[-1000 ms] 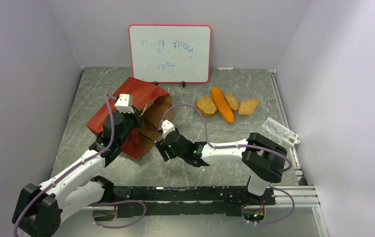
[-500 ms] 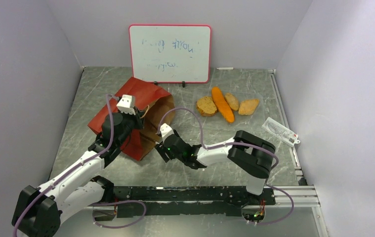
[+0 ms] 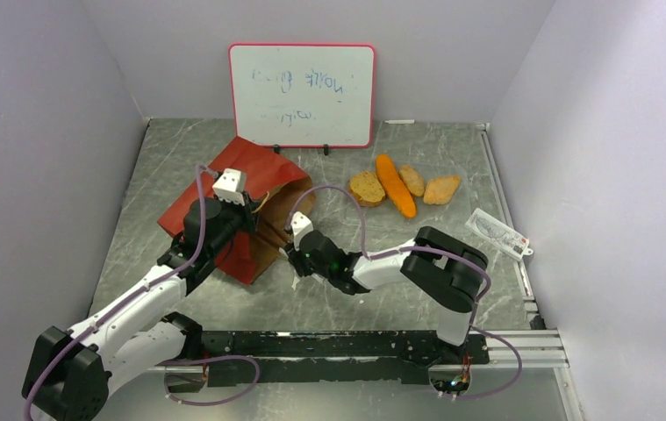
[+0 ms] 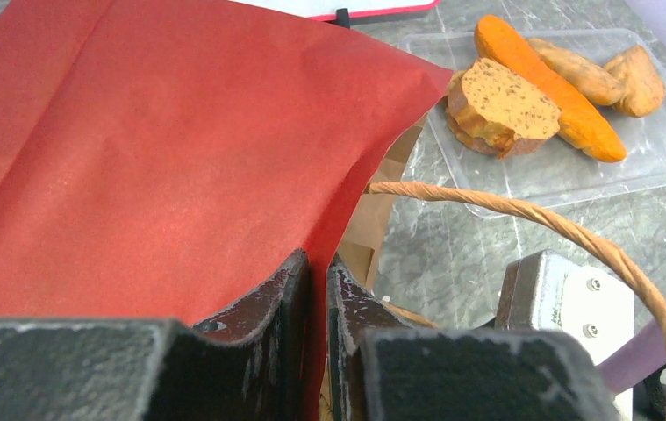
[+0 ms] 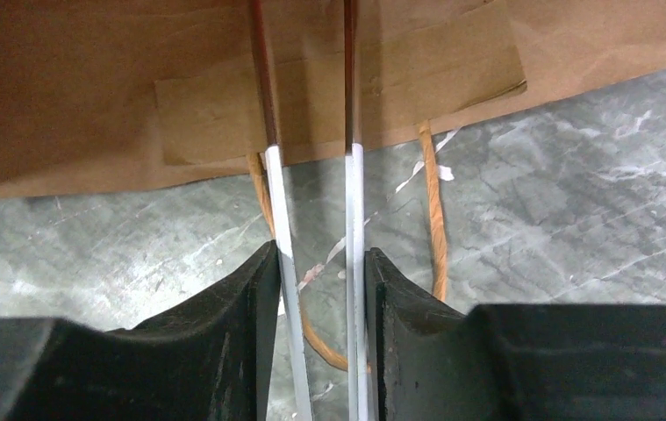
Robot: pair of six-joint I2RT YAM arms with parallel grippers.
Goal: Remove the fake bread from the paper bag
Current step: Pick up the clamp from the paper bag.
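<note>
The red paper bag (image 3: pixel 254 162), lying on its side at left, is pinched at its upper lip by the left gripper (image 4: pixel 316 272). At its mouth the right gripper (image 5: pixel 316 263) is seen narrowly spread, a pair of tongs clasped. Further right, the brown and orange toy bread pieces (image 3: pixel 395 186) are laid on a clear plastic tray (image 4: pixel 522 175): likely light and firm, best taken across the middle.

paper bag (image 4: pixel 136 158): matt red paper | tray (image 4: pixel 557 171): clear plastic | table (image 4: pixel 452 254): grey marbled
</note>
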